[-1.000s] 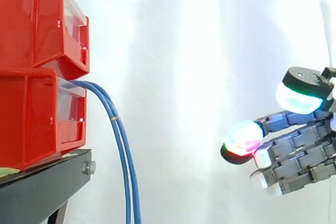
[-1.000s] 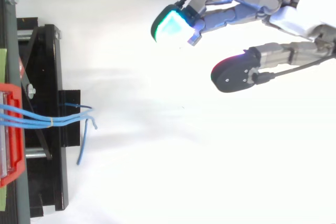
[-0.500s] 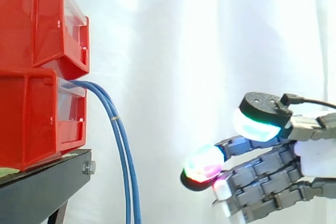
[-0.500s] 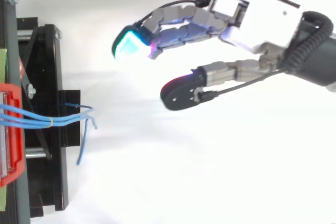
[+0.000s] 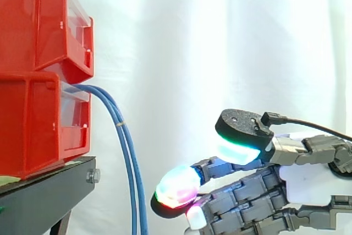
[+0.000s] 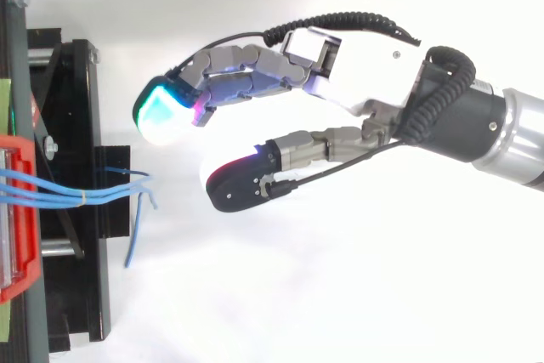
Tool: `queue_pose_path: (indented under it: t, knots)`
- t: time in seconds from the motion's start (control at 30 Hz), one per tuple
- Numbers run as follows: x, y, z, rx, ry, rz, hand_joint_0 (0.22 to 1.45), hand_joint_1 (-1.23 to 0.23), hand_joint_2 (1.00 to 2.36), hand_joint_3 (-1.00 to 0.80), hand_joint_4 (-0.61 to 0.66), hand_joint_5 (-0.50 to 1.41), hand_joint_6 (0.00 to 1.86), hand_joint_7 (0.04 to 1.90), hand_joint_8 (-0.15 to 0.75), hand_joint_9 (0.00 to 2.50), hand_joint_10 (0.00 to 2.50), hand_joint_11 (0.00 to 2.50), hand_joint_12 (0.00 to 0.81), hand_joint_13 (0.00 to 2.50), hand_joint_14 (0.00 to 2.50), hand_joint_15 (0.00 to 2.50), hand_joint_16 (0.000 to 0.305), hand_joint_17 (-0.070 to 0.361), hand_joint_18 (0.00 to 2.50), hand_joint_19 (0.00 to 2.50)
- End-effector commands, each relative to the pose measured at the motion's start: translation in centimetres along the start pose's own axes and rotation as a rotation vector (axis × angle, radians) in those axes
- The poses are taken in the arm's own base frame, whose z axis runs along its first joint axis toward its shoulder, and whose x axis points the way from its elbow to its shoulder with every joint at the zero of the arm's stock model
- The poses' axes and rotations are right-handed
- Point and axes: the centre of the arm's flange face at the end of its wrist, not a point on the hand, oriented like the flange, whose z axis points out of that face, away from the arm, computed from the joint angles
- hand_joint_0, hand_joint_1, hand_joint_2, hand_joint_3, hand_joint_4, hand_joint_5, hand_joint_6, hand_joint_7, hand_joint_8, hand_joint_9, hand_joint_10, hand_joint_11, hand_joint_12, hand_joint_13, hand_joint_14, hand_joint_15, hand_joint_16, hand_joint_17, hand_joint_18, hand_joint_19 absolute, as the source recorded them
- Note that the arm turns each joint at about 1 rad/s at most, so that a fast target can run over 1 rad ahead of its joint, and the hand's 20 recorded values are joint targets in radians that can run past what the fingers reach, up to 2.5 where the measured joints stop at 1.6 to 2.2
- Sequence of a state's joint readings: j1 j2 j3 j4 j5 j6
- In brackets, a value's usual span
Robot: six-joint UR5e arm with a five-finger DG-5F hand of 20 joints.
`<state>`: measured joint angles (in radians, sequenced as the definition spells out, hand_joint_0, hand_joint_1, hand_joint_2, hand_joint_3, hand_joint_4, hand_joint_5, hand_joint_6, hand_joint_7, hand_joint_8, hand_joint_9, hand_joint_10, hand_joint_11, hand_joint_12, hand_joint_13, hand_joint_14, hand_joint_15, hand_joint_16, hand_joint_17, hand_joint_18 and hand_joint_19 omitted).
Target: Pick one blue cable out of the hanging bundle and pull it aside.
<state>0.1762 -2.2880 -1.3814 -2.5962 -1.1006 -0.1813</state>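
Observation:
Blue cables (image 5: 127, 152) come out of the lower red bin (image 5: 38, 122) and hang down past the black stand (image 5: 47, 196); a small band ties them near the top. From above, the blue cables (image 6: 93, 197) run right from the bin and end in loose tips. My hand (image 5: 308, 177) reaches in from the right, low, with straight fingers spread apart from the thumb and nothing between them. Its glowing fingertips (image 5: 177, 186) are a short way right of the cables without touching. In the top view the hand (image 6: 365, 91) has the cable ends just left of its fingertips (image 6: 163, 114).
A second red bin (image 5: 41, 23) is stacked on the lower one. The stand's black frame (image 6: 72, 201) runs down the left side in the top view. A white curtain hangs behind, and a white surface lies under the hand.
The hand has moved left and downward toward the cables, more of the arm coming into the top view. The fingers stay spread. The cables have not moved.

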Motion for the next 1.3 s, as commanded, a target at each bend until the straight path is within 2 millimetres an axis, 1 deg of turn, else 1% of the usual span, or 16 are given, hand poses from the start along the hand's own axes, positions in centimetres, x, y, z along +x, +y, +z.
queue_pose_path:
  t: [0.0,0.03,0.07,0.17,0.27,0.4,0.77,0.93,1.27]
  knots:
    - [0.8,-1.0,0.4,-0.004,-0.004,-0.016,0.50,-0.69,1.00,-0.45,0.21,-0.19,0.50,0.85,0.284,0.51,0.01,0.71,0.317,0.51,0.01,0.27,0.034,0.077,0.36,0.00]
    - [0.9,-0.9,0.6,-0.010,-0.002,-0.008,0.50,-0.69,1.00,-0.45,0.21,-0.18,0.50,0.85,0.285,0.51,0.01,0.72,0.318,0.51,0.01,0.27,0.034,0.077,0.36,0.00]
    - [1.4,-1.8,1.2,-0.008,0.000,0.004,0.50,-0.69,1.00,-0.45,0.21,-0.19,0.50,0.85,0.286,0.52,0.01,0.71,0.318,0.51,0.01,0.27,0.034,0.077,0.36,0.00]
    - [2.0,-2.0,2.2,-0.011,0.001,0.021,0.50,-0.69,1.00,-0.45,0.21,-0.18,0.50,0.85,0.286,0.53,0.01,0.71,0.319,0.52,0.01,0.27,0.034,0.077,0.36,0.00]
    - [3.1,-2.2,3.8,-0.014,0.019,0.035,0.50,-0.69,1.00,-0.45,0.21,-0.18,0.50,0.85,0.284,0.54,0.01,0.72,0.320,0.52,0.01,0.27,0.034,0.077,0.36,0.00]
    - [3.7,-2.5,4.9,-0.027,0.035,0.046,0.50,-0.69,1.00,-0.45,0.22,-0.18,0.50,0.85,0.285,0.55,0.01,0.72,0.322,0.54,0.01,0.28,0.034,0.077,0.36,0.00]
    - [4.5,-1.4,5.4,-0.105,0.028,0.037,0.50,-0.69,1.00,-0.45,0.26,-0.16,0.50,0.93,0.287,0.58,0.01,0.71,0.326,0.57,0.01,0.29,0.034,0.077,0.39,0.00]
    - [4.7,-1.4,5.4,-0.108,0.034,0.051,0.50,-0.69,1.00,-0.45,0.27,-0.13,0.50,1.04,0.284,0.61,0.01,0.70,0.327,0.59,0.01,0.29,0.034,0.076,0.40,0.00]
    - [4.8,-1.2,5.4,-0.111,0.049,0.083,0.53,-0.68,1.00,-0.44,0.20,-0.09,0.50,1.26,0.282,0.69,0.01,0.66,0.315,0.62,0.01,0.29,0.032,0.071,0.42,0.02]
